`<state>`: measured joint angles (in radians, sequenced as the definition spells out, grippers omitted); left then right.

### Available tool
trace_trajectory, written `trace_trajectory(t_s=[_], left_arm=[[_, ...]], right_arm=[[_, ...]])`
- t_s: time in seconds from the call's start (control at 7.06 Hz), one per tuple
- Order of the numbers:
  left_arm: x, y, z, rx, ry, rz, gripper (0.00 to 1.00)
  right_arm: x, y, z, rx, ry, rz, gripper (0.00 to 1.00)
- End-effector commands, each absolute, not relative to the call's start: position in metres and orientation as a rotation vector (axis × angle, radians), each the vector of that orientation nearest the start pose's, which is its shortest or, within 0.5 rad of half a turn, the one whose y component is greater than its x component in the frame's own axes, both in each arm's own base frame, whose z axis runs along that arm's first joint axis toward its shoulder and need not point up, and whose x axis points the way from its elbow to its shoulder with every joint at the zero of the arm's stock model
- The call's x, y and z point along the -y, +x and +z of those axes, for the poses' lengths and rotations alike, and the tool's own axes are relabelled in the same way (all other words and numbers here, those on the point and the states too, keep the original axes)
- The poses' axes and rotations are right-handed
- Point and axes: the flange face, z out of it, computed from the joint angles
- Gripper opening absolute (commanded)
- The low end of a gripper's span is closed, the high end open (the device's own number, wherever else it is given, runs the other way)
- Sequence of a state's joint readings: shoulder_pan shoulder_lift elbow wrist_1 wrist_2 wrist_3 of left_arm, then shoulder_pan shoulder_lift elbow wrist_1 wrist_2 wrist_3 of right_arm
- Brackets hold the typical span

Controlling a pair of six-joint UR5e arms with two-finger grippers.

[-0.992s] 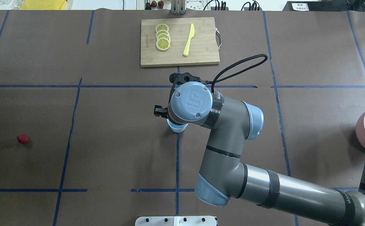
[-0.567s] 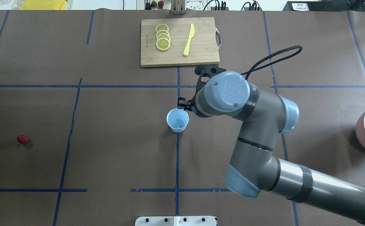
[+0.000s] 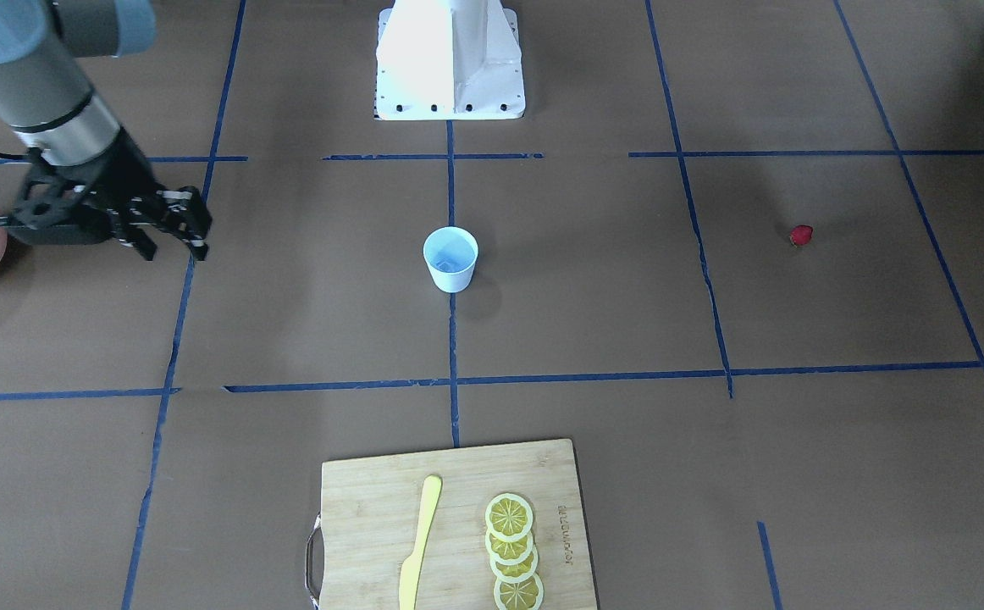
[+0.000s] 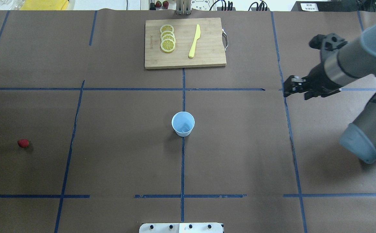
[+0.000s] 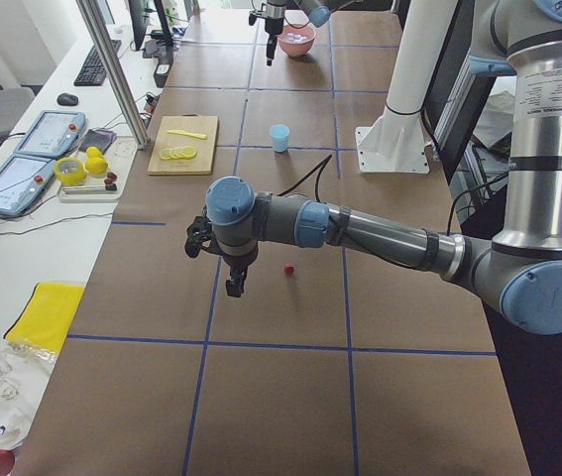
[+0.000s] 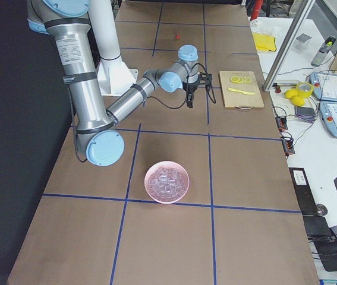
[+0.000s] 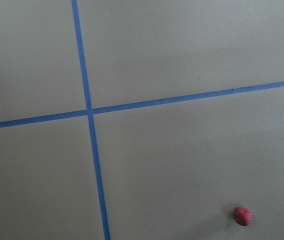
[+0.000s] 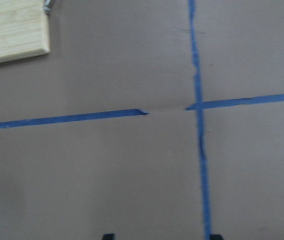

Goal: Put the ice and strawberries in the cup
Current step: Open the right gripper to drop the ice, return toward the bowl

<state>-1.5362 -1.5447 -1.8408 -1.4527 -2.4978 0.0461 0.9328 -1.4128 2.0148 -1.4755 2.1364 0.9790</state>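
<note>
The pale-blue cup stands upright mid-table, also in the front view. Something glassy glints at its bottom; I cannot tell what. The strawberry lies alone far to the left, and shows in the left wrist view. The ice fills a pink bowl at the table's right end. My right gripper hangs open and empty between cup and bowl, its fingertips wide apart. My left gripper hovers near the strawberry; I cannot tell whether it is open.
A wooden cutting board at the far middle holds lemon slices and a yellow knife. The robot's white base stands at the near edge. Blue tape lines cross the brown table cover.
My right arm has swung from over the cup far to the right, towards the bowl. The cup stands uncovered where it was. The strawberry has not moved.
</note>
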Motion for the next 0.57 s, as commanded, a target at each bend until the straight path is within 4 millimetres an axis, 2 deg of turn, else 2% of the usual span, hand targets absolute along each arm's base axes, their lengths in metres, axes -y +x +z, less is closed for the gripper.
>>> trace_trajectory(t_s=[0.0,0.14,0.43], left_arm=[[0.477,-0.036,0.538,-0.931,0.121,0.132,1.00],[0.477,-0.035,0.537,-0.962,0.118,0.133,1.00],[0.477,-0.035,0.536,-0.965,0.119,0.133,1.00]], right_arm=[[0.436,-0.146,0.467,0.794,0.035,0.024,0.72],[0.413,-0.131,0.503,0.777,0.031,-0.013,0.73],[0.381,-0.109,0.556,0.764,0.019,-0.028,0.75]])
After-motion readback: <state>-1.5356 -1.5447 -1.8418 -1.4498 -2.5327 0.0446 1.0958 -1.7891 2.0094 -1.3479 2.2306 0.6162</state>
